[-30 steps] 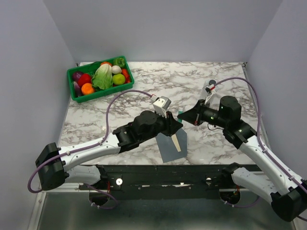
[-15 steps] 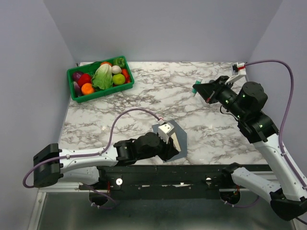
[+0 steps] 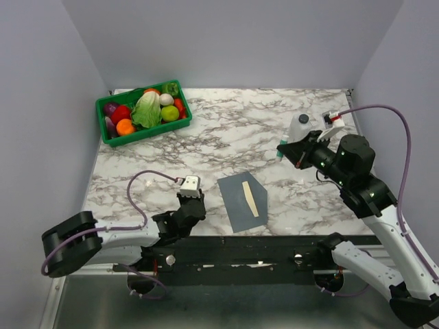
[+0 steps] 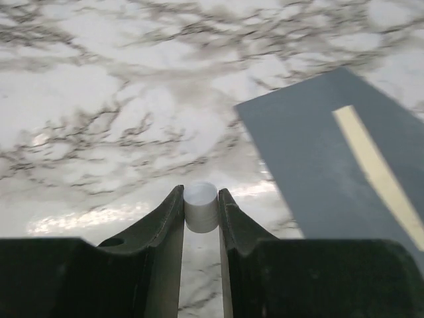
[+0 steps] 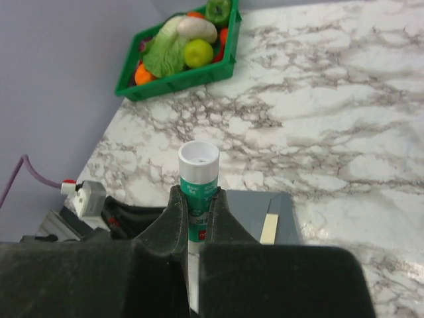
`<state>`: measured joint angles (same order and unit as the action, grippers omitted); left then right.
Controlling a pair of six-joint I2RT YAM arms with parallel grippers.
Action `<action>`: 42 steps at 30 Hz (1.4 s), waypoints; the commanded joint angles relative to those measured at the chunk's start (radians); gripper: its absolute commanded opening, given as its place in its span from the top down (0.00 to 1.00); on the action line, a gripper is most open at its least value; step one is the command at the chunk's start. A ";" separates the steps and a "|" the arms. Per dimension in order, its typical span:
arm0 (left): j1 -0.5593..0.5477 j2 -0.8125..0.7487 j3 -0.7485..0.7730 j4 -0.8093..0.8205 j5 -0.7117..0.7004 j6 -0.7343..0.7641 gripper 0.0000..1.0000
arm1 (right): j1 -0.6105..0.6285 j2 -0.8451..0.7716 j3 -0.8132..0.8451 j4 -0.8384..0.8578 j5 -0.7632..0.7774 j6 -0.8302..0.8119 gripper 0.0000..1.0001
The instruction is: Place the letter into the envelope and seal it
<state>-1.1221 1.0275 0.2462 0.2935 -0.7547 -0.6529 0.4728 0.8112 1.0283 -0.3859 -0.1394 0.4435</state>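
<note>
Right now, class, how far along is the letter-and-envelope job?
Done, apparently: the letter sits in the envelope, one cream strip showing. In hand: right gripper holds the glue stick, left gripper its white cap. Left: glue and close the flap.

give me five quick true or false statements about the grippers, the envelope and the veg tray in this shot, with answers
1. The right gripper is shut on a glue stick. True.
2. The left gripper is empty. False: it is shut on a small white cap.
3. The envelope lies flat on the table with a narrow cream strip showing on it. True.
4. The glue stick is pressed onto the envelope. False: it is held up in the air, off to the envelope's right.
5. The green tray of vegetables sits at the table's far right corner. False: it is at the far left corner.
</note>
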 commanded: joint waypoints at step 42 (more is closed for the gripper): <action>-0.044 0.486 -0.035 1.213 -0.484 0.545 0.01 | 0.001 -0.147 -0.160 -0.171 -0.063 -0.052 0.99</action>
<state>-1.1191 1.7573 0.1822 1.3376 -1.0874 -0.2298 0.4728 0.6865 0.8837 -0.5350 -0.2050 0.3916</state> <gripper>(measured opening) 0.988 0.070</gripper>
